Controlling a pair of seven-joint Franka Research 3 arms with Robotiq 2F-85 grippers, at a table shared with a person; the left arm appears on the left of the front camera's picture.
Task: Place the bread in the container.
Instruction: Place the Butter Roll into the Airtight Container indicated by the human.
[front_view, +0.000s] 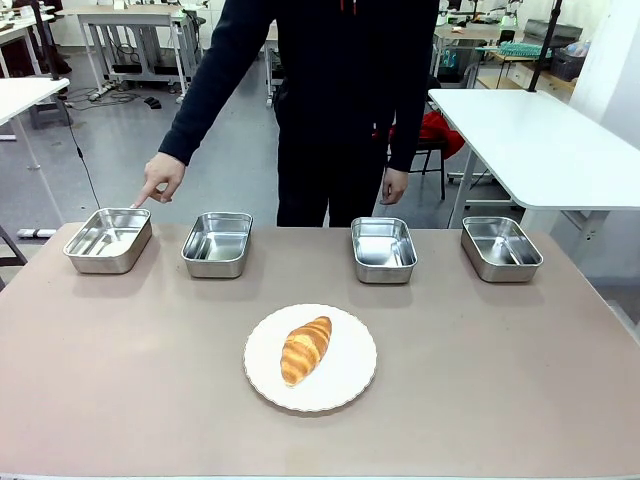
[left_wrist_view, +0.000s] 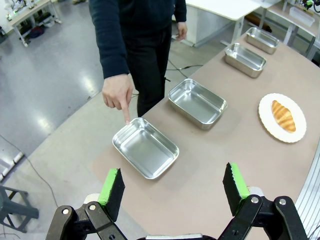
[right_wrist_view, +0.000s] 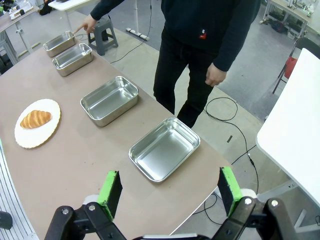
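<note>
Well, both tools are released and empty. The left tool (left_wrist_view: 173, 186) shows its green pads spread wide at the bottom of the left wrist view, and the right tool (right_wrist_view: 170, 187) looks the same in the right wrist view. The golden-brown ridged croissant (front_view: 306, 349) lies on a round white scalloped plate (front_view: 352, 388) at the lower centre of the front view, well apart from the row of steel pans across the upper middle.

The person's hand (front_view: 160, 178) points a finger down at the far rim of the shiny shallow rectangular steel pan (front_view: 108, 262) at upper left, so I take that one as the container. My main worry is a mix-up: the neighbouring pan (front_view: 216, 240) looks identical and sits near it. The finger so close to the rim could also be struck by an incoming arm. I judge the croissant soft and flaky: too hard a pinch would crush it, too light a one would let it slip, and a nudge might push the plate across the brown counter (front_view: 500, 380).
</note>
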